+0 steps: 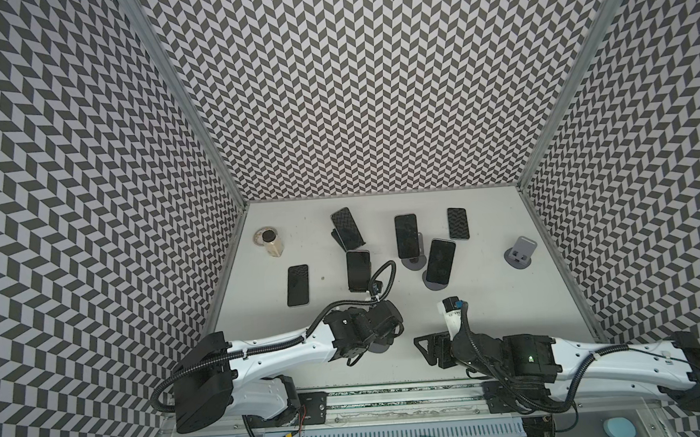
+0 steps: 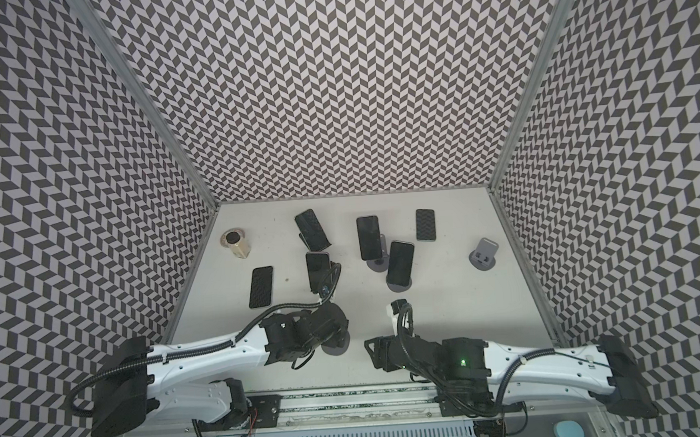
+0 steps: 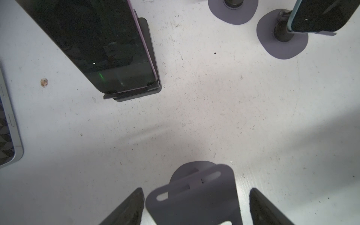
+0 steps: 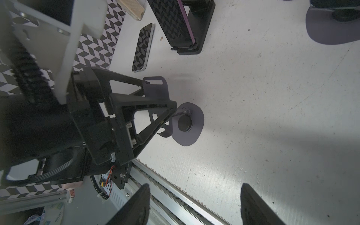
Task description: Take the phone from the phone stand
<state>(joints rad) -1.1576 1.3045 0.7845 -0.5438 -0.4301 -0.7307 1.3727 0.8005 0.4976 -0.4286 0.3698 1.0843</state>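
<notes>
As they gape, left jaws straddle stand [image 3: 191,196] — unclamped.

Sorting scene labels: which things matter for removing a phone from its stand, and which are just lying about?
Job: the four propped phones, such as this phone, with their stands.
Lying about: flat phone, second flat phone, bottle, empty grey stand.
</notes>
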